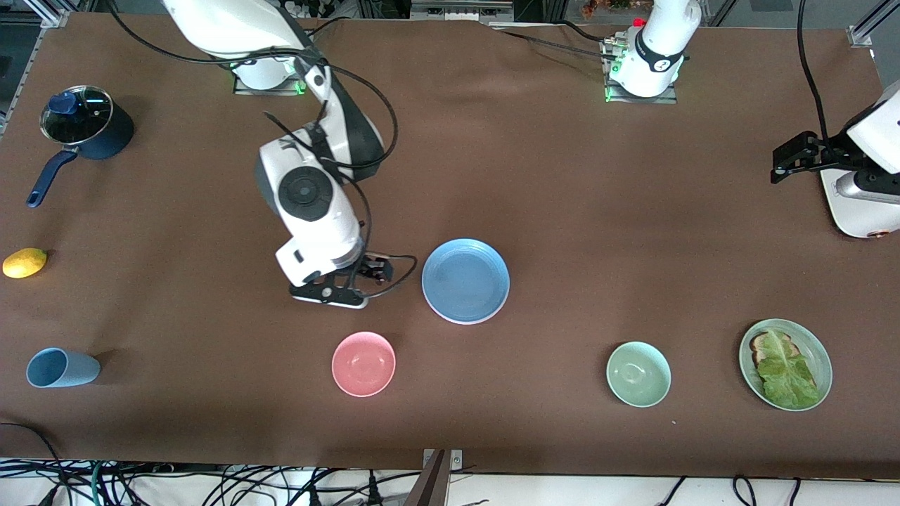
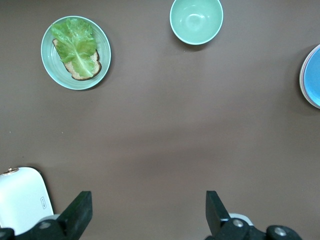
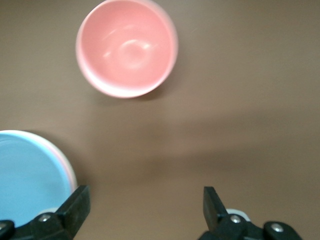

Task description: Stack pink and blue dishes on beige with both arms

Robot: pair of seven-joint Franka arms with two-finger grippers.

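The blue plate (image 1: 465, 280) tops a stack mid-table, pale pink and cream rims peeking beneath, so stacking looks done. The right gripper (image 1: 349, 281) hangs open beside it, empty; the left gripper (image 1: 787, 163) waits open over the table's left-arm end.

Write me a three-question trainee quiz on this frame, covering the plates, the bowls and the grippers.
1. True or false: the blue plate is topmost, with paler rims showing under its edge.
2. Which bowl lies toward the right arm's end of the table? A) pink bowl B) green bowl
3. Fill in: the right gripper and the left gripper, each over bare table, are both ____.
Key: 1 true; 2 A; 3 open.
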